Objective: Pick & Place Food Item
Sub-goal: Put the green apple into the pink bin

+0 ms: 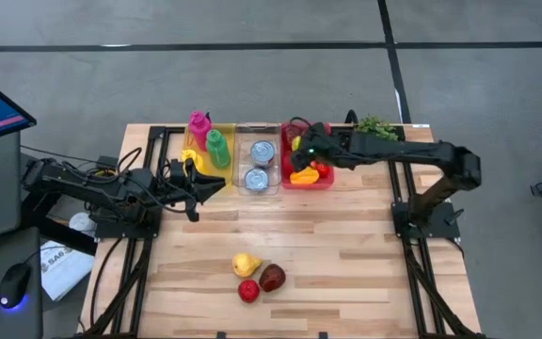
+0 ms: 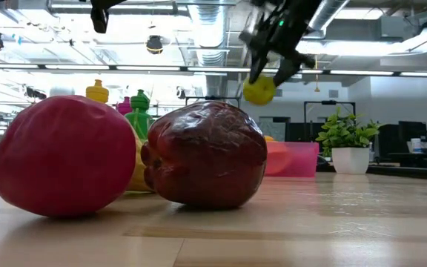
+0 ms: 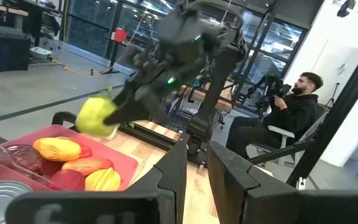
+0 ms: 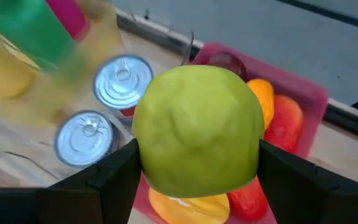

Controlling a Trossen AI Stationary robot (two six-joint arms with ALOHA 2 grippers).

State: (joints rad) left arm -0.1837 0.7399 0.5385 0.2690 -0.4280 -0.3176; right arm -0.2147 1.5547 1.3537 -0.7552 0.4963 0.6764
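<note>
Clamped between the right gripper's (image 4: pixel 197 168) fingers, a green apple (image 4: pixel 197 130) hangs above the red bin (image 1: pixel 306 179). Beside that bin's far neighbour waits the left gripper (image 1: pixel 216 185), apparently slightly open and empty.

A robotics lab: exposed ceiling ducts (image 2: pixel 213 33), glass partitions (image 3: pixel 98 28), workstation desks (image 2: pixel 410 159).

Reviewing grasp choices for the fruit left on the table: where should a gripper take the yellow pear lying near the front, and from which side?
Probably from above, across the yellow pear's wider body. It lies on the table against the dark red apple, with the red apple close by, so the fingers should close on the flanks away from those two. Its exact tilt isn't clear.
</note>
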